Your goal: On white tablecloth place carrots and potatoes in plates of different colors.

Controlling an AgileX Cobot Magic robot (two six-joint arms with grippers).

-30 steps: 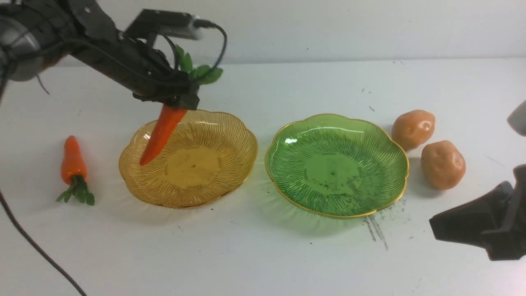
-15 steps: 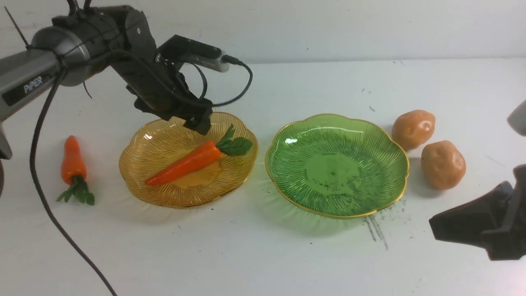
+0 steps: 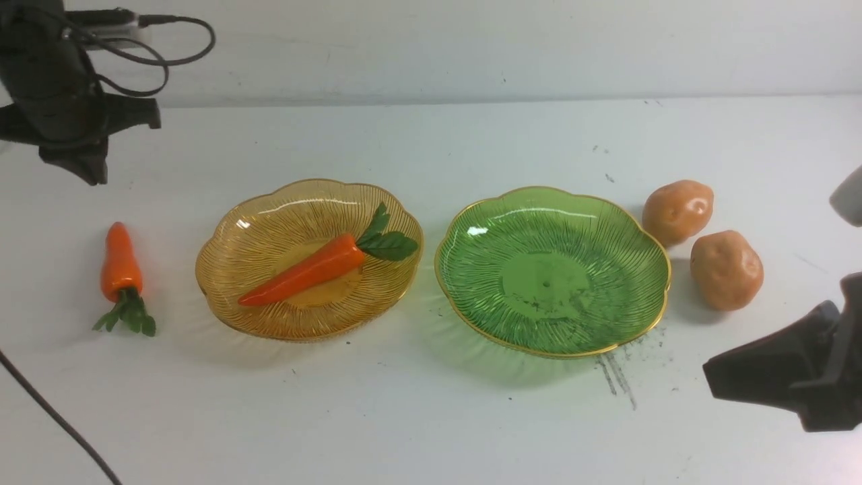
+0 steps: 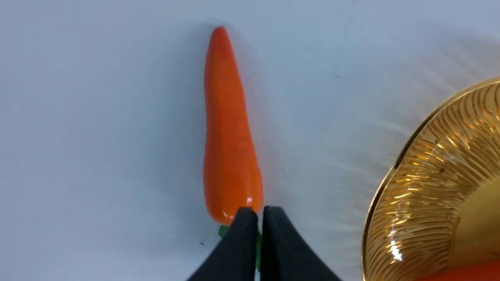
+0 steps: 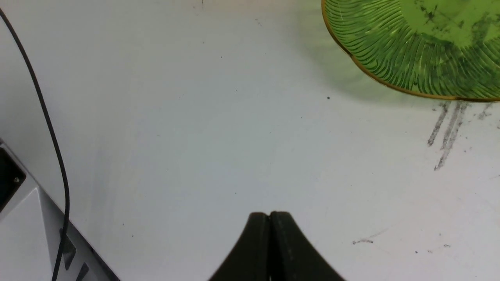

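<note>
While my left gripper hangs above the far-left part of the plain white matte tablecloth, its black fingers are pressed together w/ only a hairline slit btwn them, gripping nothing. The front cam gives just its pos.; the left wrist cam shows the closed tips right over the leafy end of a glossy orange toy carrot w/ dark green top, hiding most of the green.

That carrot lies on the cloth, left of the amber-yellow ribbed translucent plate w/ gold scalloped rim and apart from it, leaves toward me. A second, longer orange toy carrot lies slantwise inside the amber plate, leaves toward the green ribbed plate of the same make. The wrist cam catches only a sliver of it.

Two glossy tan egg-shaped toy potatoes sit on the cloth right of the green plate, close together, front cam only.

My right gripper is raised at near right. Its wrist cam shows the fingers flush together, empty, plus grey scuff streaks and a black cable.
</note>
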